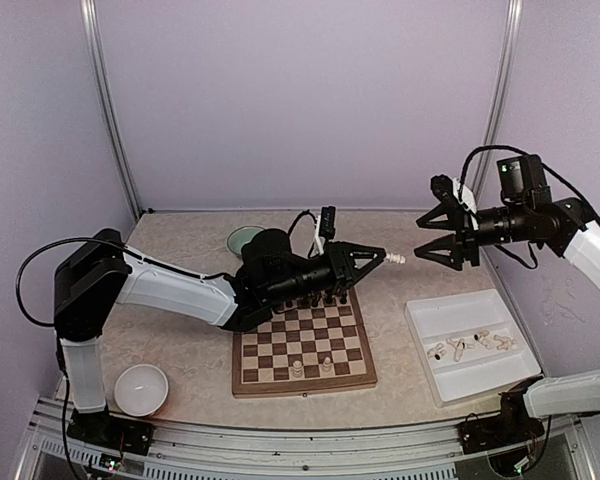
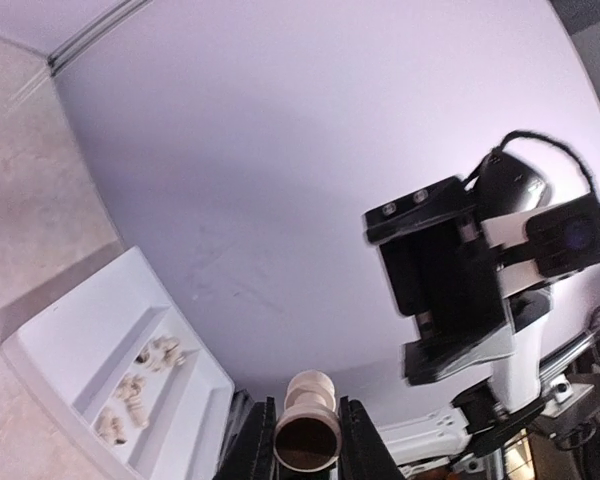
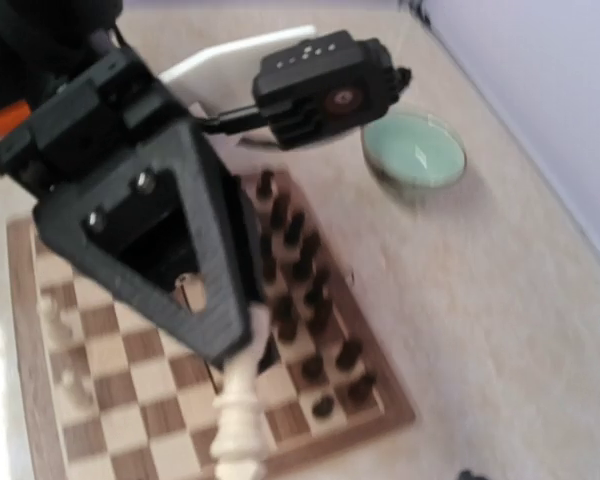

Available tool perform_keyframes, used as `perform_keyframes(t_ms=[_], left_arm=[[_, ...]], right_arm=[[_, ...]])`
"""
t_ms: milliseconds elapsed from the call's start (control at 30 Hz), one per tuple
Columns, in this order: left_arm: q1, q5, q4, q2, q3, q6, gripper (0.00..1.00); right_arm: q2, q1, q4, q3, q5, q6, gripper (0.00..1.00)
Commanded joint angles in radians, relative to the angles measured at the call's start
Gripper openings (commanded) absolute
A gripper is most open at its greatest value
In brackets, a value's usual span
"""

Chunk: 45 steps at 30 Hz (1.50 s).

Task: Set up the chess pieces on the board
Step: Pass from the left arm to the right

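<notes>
My left gripper (image 1: 381, 257) is closed on one cream piece (image 1: 393, 258). It holds the base end, so the piece lies sideways with its head poking out past my fingertips. In the left wrist view the round base (image 2: 306, 447) faces back at me, pinched between the two fingers (image 2: 258, 445).

My right gripper (image 1: 422, 238) is spread wide and holds nothing. It is just beyond the piece's head and not touching it.

The board (image 1: 305, 388) lies below and behind my left fingertips. Dark pieces (image 1: 315, 297) fill its far rows and two cream ones (image 1: 297, 368) stand near the front. More cream pieces (image 1: 470, 345) lie in the white tray (image 1: 450, 395), below my right fingers.

I judge this to be a mid-air handover, one piece passing between the tray side and the board side. I cannot tell which way it is going.

Held like this, the piece would meet the board head first if I tipped my left fingers down. So I think the next move is for my right fingers to line up on the head end and close gently. My left fingers should let go only once that grip is sure, and the base can then go down onto a front square.
</notes>
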<state>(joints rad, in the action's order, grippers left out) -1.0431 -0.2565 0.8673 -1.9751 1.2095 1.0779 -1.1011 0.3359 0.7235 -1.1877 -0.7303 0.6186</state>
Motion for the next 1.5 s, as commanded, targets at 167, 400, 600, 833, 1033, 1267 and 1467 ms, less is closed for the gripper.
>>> perform_keyframes(t_ms=[167, 400, 600, 833, 1033, 1267, 1467], left_arm=[[0.023, 0.025, 0.379, -0.031, -0.001, 0.276, 0.11], [0.020, 0.043, 0.375, -0.022, -0.011, 0.270, 0.10], [0.014, 0.039, 0.374, -0.029, 0.007, 0.271, 0.10], [0.008, 0.037, 0.379, -0.037, 0.011, 0.277, 0.10], [0.006, 0.039, 0.384, -0.045, 0.013, 0.279, 0.10], [0.006, 0.044, 0.369, -0.047, 0.014, 0.280, 0.10], [0.005, 0.046, 0.370, -0.061, 0.024, 0.292, 0.10]], right_arm=[[-0.068, -0.010, -0.243, 0.023, -0.215, -0.173, 0.65], [-0.095, 0.008, -0.272, 0.029, -0.269, -0.180, 0.59], [-0.114, 0.021, -0.280, 0.015, -0.287, -0.187, 0.53], [-0.136, 0.049, -0.266, -0.005, -0.305, -0.163, 0.46], [-0.154, 0.062, -0.282, -0.012, -0.309, -0.178, 0.35], [-0.155, 0.064, -0.305, 0.000, -0.306, -0.203, 0.21], [-0.159, 0.063, -0.323, -0.015, -0.283, -0.241, 0.20]])
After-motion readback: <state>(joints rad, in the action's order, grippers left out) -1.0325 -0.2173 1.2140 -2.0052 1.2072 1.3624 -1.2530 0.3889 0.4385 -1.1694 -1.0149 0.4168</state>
